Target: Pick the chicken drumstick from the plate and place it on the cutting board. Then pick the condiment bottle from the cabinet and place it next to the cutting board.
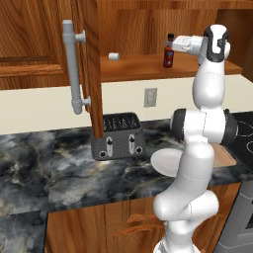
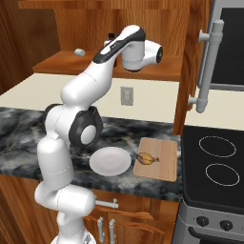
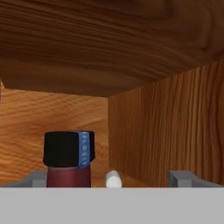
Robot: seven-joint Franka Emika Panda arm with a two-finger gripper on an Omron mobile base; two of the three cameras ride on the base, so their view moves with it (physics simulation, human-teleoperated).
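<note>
Condiment bottle [image 1: 168, 54]: dark red, black cap, upright on the shelf of the open cabinet [image 1: 148, 66], with a small white cylinder [image 1: 114, 56] further left on the same shelf. Gripper [image 3: 111, 178]: jaws spread wide, holding nothing, raised to shelf height with the bottle just ahead, toward one fingertip. Chicken drumstick [image 2: 147, 158]: lying on the cutting board [image 2: 161, 169], just right of the white plate [image 2: 110, 161] on the marble counter.

- The left base view looks from behind the arm [image 1: 197, 148], on its left, forward and down at the counter [image 1: 49, 163] and the open cabinet [image 1: 148, 66].
- The right base view looks from the other side and also sees the stove [image 2: 214, 162].
- Both share the arm, counter and cabinet shelf.
- The hand view sits inside the cabinet, very near the bottle [image 3: 68, 159], facing its back corner.
</note>
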